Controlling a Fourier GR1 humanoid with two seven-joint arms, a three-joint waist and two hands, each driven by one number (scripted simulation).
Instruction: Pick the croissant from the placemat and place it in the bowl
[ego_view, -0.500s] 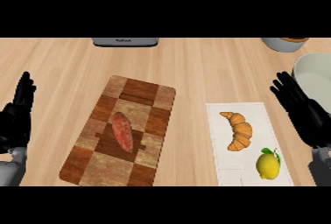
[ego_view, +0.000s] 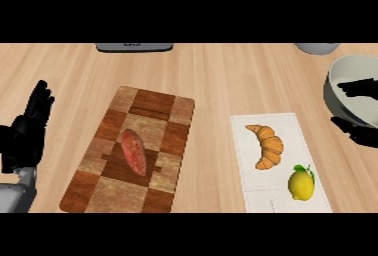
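Observation:
The golden croissant (ego_view: 267, 146) lies on the upper half of the white placemat (ego_view: 249, 187), right of the view's middle. The pale grey bowl (ego_view: 338, 75) stands at the right edge, beyond the mat. My right hand (ego_view: 360, 88) shows only partly at that edge. Its fingers reach across the bowl's inside and its thumb (ego_view: 357, 132) sits lower, near the bowl's front rim. It is open, holds nothing, and is well right of the croissant. My left hand (ego_view: 28, 131) rests open at the left edge, fingers up.
A yellow lemon (ego_view: 301, 184) lies on the mat just below the croissant. A brown checkered cutting board (ego_view: 155, 110) with a reddish oblong food item (ego_view: 134, 152) fills the centre left. A grey object (ego_view: 134, 47) and a grey vessel (ego_view: 317, 47) stand at the far edge.
My right hand has shifted right and up, over the bowl, and is now partly out of view. The left hand has shifted slightly right; the croissant and lemon have stayed put.

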